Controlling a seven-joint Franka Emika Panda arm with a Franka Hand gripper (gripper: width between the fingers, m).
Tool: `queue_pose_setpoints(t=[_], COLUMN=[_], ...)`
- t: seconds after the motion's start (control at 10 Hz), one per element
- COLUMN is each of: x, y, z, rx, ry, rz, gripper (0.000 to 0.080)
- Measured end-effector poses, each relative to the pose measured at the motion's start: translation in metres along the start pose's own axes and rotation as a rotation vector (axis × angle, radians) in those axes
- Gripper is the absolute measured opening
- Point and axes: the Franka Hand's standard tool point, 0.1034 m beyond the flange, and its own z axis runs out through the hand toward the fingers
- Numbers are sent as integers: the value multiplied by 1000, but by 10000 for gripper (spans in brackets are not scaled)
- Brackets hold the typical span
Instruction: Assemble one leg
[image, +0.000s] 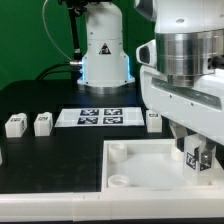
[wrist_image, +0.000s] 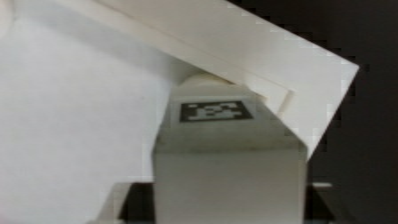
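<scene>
My gripper (image: 193, 150) is shut on one white leg (image: 192, 155), whose tag faces the camera. It holds the leg upright in the near right corner of the large white tray-like part (image: 140, 178), at the exterior view's right. In the wrist view the leg (wrist_image: 222, 165) fills the middle between my dark fingertips (wrist_image: 143, 203), with its tag end down in the tray's corner (wrist_image: 267, 60). I cannot tell whether the leg touches the socket. Three more legs lie on the black table: two at the exterior view's left (image: 14, 124) (image: 42, 122) and one behind the tray (image: 153, 120).
The marker board (image: 100, 117) lies flat on the table between the loose legs. The robot base (image: 104, 50) stands at the back. The tray has a round socket at its near left corner (image: 119, 182).
</scene>
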Motion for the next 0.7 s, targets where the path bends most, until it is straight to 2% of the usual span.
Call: queue_pose_setpoints(t=[0.2,0.3,0.4,0.5,0.6,0.7], x=[0,-2,-6,-9,-12,-15], y=[0,0,-1,-1,-2,-3], z=[0,1,1,1,1,1], rx=[0,-1,-2,-1,0,1], ry=[0,-1,-2,-3,-5,-5], rz=[-76,-78,-102,-255,-391,-509], gripper=[294,450,575,575,634,645])
